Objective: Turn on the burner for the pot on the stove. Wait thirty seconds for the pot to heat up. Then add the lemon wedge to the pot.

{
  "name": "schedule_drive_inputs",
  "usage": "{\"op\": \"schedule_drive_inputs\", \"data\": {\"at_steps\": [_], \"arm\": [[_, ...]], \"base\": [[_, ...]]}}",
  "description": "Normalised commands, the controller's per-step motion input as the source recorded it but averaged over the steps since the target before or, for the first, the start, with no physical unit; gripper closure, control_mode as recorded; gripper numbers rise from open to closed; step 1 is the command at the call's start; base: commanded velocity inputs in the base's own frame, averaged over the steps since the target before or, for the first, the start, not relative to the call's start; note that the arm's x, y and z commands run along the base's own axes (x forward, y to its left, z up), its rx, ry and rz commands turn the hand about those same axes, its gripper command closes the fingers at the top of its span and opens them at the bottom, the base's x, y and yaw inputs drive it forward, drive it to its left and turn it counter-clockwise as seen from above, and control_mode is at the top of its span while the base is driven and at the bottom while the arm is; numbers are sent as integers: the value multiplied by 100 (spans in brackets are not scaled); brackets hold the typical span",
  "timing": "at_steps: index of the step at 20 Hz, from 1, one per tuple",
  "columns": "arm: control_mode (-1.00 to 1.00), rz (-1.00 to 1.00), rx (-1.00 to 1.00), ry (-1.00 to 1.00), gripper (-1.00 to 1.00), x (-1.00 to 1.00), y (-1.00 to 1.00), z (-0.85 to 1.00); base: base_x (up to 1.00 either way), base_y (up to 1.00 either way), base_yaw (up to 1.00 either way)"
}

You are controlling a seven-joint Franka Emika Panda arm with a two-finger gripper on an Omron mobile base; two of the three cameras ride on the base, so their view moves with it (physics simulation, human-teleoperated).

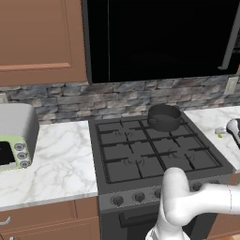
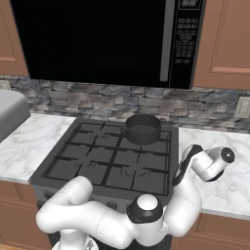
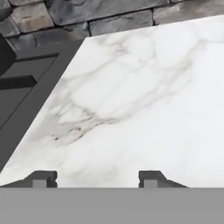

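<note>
A: On the stove [image 1: 140, 150], at its back right corner, sits the pot [image 1: 164, 117] — small, round, dark grey, low straight sides, standing upright on the black grate over the burner [image 1: 169, 127] there, just in front of the stone backsplash [image 1: 70, 101].

B: And the lemon wedge?

A: A tiny yellow-green sliver [image 1: 219, 131] lies on the white marble surface [image 1: 211, 119] right of the stove, near the stove's edge and level with the pot's front.

B: The fingers?

A: The fingers [image 3: 98, 177] stand wide apart over bare marble right of the stove, with nothing between them and no contact with anything I can see. The stove's edge runs along the left of the hand view.

B: Any writing?

A: The microwave [image 2: 97, 39] above the stove has a control panel [image 2: 185, 34] with rows of buttons, but the lettering is too small to read. The knobs [image 1: 138, 197] along the stove's front carry no marks I can make out. A grey and green toaster oven [image 1: 16, 136] stands on the surface left of the stove.
</note>
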Motion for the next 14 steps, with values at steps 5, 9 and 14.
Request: {"op": "schedule_drive_inputs", "data": {"at_steps": [5,9,14], "arm": [[-100,0,0,13,-100,-7,33,-33],[-100,-2,0,15,-100,-31,13,-27],[-100,-5,0,17,-100,-43,7,-34]], "base": [[0,0,0],[0,0,0],[0,0,0]]}}
